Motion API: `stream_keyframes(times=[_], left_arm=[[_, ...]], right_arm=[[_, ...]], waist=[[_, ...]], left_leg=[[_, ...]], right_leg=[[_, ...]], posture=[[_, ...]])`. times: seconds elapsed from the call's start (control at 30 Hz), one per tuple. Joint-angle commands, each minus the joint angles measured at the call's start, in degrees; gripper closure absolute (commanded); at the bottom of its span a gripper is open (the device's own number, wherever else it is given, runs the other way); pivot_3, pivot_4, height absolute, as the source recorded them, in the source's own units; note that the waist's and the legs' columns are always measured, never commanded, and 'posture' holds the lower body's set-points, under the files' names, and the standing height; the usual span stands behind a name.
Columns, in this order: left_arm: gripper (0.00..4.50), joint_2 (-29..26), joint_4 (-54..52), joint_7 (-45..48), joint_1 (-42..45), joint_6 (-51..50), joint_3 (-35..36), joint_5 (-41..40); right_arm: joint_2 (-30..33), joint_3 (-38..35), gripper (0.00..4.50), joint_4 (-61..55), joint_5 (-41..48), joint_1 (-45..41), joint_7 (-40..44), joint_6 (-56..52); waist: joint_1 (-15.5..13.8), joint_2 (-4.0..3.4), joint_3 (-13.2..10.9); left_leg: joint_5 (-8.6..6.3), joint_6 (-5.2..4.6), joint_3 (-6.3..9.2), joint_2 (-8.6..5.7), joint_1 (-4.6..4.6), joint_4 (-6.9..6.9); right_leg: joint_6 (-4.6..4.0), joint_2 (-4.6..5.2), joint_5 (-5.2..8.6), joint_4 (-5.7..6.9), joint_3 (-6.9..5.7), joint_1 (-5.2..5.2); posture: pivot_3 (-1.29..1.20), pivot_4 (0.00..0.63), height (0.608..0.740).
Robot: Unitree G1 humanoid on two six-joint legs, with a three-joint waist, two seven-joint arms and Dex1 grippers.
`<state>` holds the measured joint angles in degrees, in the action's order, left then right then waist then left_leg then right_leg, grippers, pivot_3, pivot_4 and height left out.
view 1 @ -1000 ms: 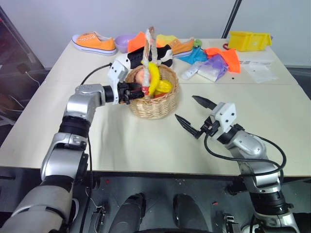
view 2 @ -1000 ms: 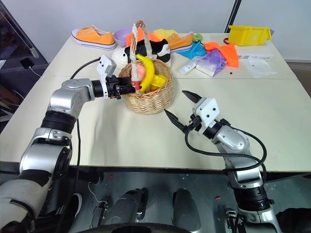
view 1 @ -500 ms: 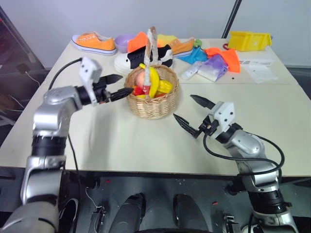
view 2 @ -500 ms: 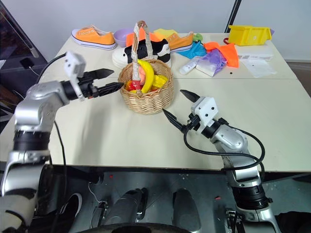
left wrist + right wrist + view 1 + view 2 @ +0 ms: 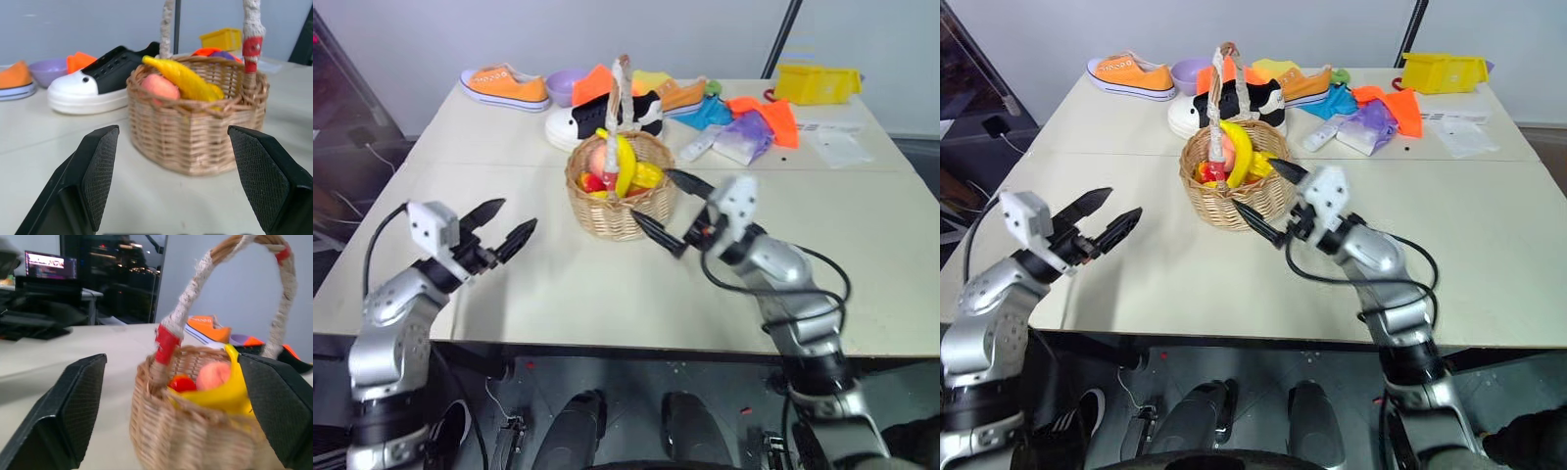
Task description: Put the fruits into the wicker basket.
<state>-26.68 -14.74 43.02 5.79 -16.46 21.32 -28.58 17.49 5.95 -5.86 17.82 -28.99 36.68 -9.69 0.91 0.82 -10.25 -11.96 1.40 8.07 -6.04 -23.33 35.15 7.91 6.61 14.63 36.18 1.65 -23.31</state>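
The tan wicker basket [image 5: 619, 208] stands mid-table with its tall handle upright. Inside it the yellow banana [image 5: 625, 163] leans against the handle, and the pink peach [image 5: 598, 157] lies behind it beside other small red and yellow items. My left gripper [image 5: 515, 215] hovers open and empty over the table, well to the near left of the basket. My right gripper [image 5: 653, 195] is open and empty, its fingers close to the basket's right side. The left wrist view faces the basket [image 5: 195, 132], banana [image 5: 182, 77] and peach [image 5: 159, 87]; the right wrist view shows them [image 5: 213, 374] close up.
Behind the basket lie a black-and-white shoe [image 5: 595, 119], an orange sneaker [image 5: 504, 86], a purple bowl [image 5: 565, 84], orange and blue cloths with a plastic bag [image 5: 749, 122], a yellow bin [image 5: 818, 82] and paper [image 5: 837, 145]. Bare tabletop [image 5: 558, 284] lies in front.
My left gripper drew back from the basket's rim to the near left, empty. My right gripper swung left, up against the basket's right side. The fruits stayed in the basket.
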Motion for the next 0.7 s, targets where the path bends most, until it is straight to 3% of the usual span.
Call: stream_keyframes(times=[0.03,0.23,0.7], left_arm=[[0.71,-0.22,-4.48,-0.87,-1.84,1.74,1.67,-2.12],[0.71,-2.29,-7.86,0.40,-7.98,1.78,3.91,-4.96],[0.71,-3.46,-9.98,3.61,-14.11,2.97,4.08,-9.04]], right_arm=[[-2.49,0.94,0.00,5.11,-0.50,-5.17,1.03,0.93],[-8.21,3.21,0.00,8.78,1.07,-8.29,3.46,-2.10],[-11.04,2.71,0.00,16.67,-1.82,-12.91,1.87,-0.21]], waist=[[-0.27,0.01,0.01],[0.07,-0.01,0.00],[0.11,-0.04,-0.01]], left_leg=[[0.00,0.00,0.01,0.00,0.00,0.00],[0.00,0.01,0.04,0.04,-0.02,-0.16],[-0.01,0.03,0.02,0.06,-0.01,-0.14]], right_leg=[[0.00,0.00,0.00,0.00,-0.01,-0.01],[-0.01,-0.04,0.01,-0.01,-0.02,-0.11],[-0.05,-0.08,-0.01,-0.01,-0.01,-0.13]], posture=[[0.00,0.150,0.740],[0.00,0.150,0.740],[0.00,0.150,0.740]])
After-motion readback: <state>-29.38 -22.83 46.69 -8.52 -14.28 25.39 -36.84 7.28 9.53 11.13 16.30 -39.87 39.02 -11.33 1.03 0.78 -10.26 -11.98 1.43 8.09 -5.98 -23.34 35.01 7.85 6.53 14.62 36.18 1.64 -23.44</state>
